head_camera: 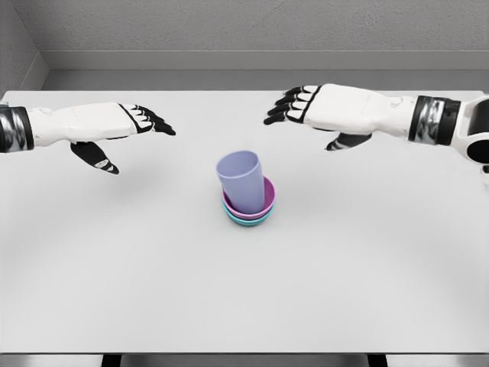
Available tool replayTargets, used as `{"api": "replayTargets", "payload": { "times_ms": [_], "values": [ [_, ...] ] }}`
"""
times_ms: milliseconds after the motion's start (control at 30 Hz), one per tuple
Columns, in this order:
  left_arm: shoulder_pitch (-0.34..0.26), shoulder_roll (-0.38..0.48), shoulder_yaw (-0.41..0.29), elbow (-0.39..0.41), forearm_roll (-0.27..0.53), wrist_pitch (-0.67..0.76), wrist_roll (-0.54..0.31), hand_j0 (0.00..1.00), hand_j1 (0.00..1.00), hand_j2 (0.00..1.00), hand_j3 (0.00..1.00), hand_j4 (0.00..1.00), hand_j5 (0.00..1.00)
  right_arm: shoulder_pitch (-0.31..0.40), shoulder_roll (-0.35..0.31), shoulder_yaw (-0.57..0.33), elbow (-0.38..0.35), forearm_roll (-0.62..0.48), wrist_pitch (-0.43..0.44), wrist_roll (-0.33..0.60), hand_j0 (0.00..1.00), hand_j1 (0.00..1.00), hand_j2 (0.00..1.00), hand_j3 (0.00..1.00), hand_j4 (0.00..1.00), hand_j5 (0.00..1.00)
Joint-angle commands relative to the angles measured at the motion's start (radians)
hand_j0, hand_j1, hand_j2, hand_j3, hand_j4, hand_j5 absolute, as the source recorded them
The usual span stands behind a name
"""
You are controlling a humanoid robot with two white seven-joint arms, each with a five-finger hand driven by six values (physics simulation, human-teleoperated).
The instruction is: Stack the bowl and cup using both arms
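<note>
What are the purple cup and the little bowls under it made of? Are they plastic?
Probably plastic, though a render can't prove it. The cup is lavender with thin, smooth, matte walls and no shine like glass or metal. The pink bowl and teal bowl beneath it have the same flat, solid colour and thin rims. The table looks like smooth, matte white laminate.

Scene as I saw it | worktop [114,267]: plain light grey, filling most of my view | wall [244,27]: grey, rough-textured, behind the far edge | ledge [252,61]: pale band along the wall's foot | side wall [15,46]: at left.
</note>
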Motion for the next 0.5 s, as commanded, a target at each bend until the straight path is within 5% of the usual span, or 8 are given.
{"api": "replayTargets", "payload": {
  "times_ms": [0,67,233,367,467],
  "values": [
    [0.0,0.001,0.001,0.001,0.006,0.003,0.0,1.0,1.0,1.0,1.0,1.0,1.0,0.005,-0.009,-0.059,0.124,-0.005,0.003,-0.001,1.0,1.0,1.0,1.0,1.0,1.0],
    [0.0,0.002,0.001,0.001,0.006,0.003,0.0,1.0,1.0,1.0,1.0,1.0,1.0,0.012,-0.009,-0.075,0.222,-0.004,0.003,-0.001,1.0,1.0,1.0,1.0,1.0,1.0],
    [0.025,-0.002,0.044,0.007,0.014,0.003,0.0,1.0,1.0,1.0,1.0,1.0,1.0,0.026,-0.044,-0.107,0.222,-0.004,0.003,-0.001,1.0,1.0,1.0,1.0,1.0,1.0],
    [0.141,-0.087,0.126,0.021,0.017,0.003,0.0,1.0,1.0,1.0,1.0,1.0,1.0,0.038,-0.052,-0.107,0.222,-0.004,0.003,-0.001,1.0,1.0,1.0,1.0,1.0,1.0],
    [0.15,-0.09,0.139,0.016,0.015,0.003,0.0,1.0,1.0,1.0,1.0,1.0,1.0,0.043,-0.05,-0.107,0.22,-0.004,0.003,-0.001,1.0,1.0,1.0,1.0,1.0,1.0]
  ]
}}
